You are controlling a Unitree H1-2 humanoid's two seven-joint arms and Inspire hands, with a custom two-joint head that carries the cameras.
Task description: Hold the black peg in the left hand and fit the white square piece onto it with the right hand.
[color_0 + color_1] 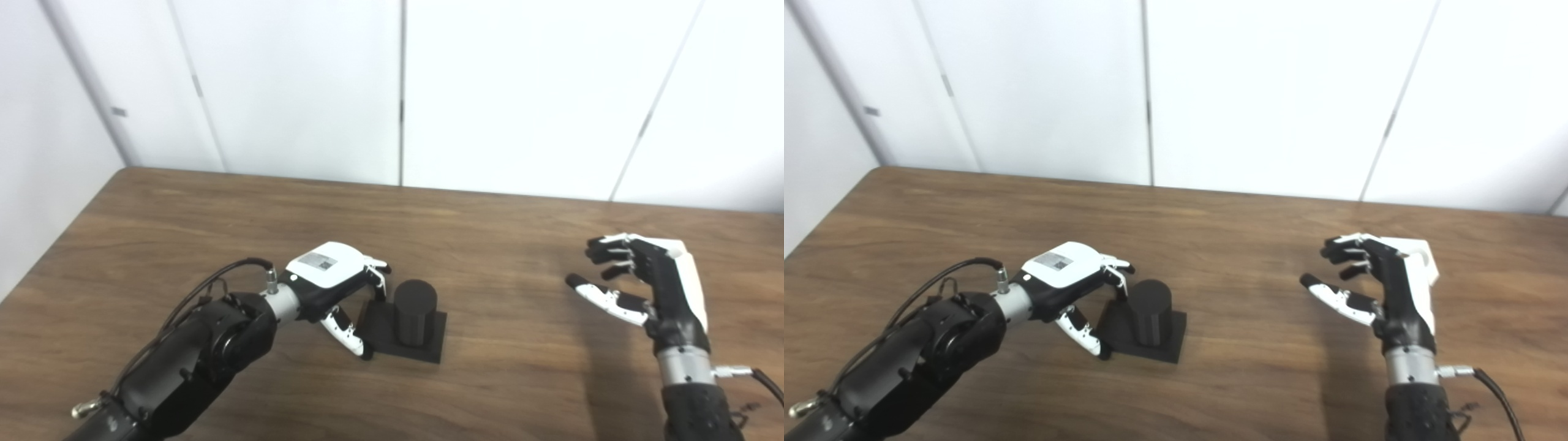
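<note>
On the table, left to right:
left arm: black arm with a cable coming in from the bottom left, reaching across the brown wooden table (184,220)
left hand: white-backed black robot left hand (334,282) hovering low, fingers (376,275) and thumb spread, lying just beside the peg's left side; thumb tip touching or nearly touching the base's near left corner, cannot tell which
peg: black cylindrical peg on a flat square black base (413,318) standing upright on the table, centre-left, not lifted
right hand: white-backed black robot right hand (1375,288) hanging above the table at far right, well apart from the peg, palm facing left, fingers curled loosely, thumb pointing out, empty
backdrop: white wall panels (490,92) running behind the table
</note>
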